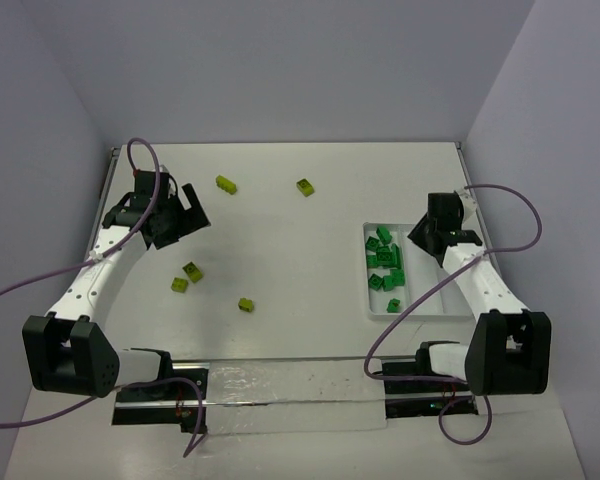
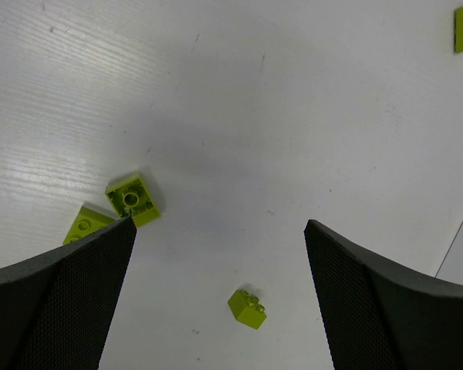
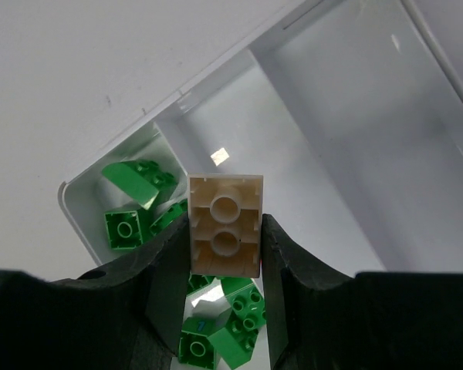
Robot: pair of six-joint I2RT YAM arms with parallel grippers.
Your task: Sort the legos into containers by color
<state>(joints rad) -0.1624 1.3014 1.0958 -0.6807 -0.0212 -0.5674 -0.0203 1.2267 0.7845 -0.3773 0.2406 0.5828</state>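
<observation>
My right gripper [image 3: 224, 258] is shut on the pale peach lego [image 3: 224, 223], held hollow side up above the white tray [image 3: 208, 116], close to the divider between its green-filled compartment and the bare middle one. Several dark green legos [image 3: 124, 229] lie in that compartment [image 1: 385, 266]. My left gripper [image 2: 220, 308] hangs open above the table, and a yellow-green lego [image 2: 248, 308] lies below, between its fingers. Two more yellow-green legos [image 2: 133, 200] lie by the left finger [image 2: 62, 308]. In the top view, the left gripper [image 1: 193, 207] is at the far left and the right gripper [image 1: 427, 238] is over the tray [image 1: 410, 316].
Two more yellow-green legos [image 1: 226, 184] [image 1: 306, 187] lie toward the back of the table. Purple cables loop beside both arms. The tray's edge [image 2: 457, 250] shows at the right of the left wrist view. Walls close in the table at the back and sides.
</observation>
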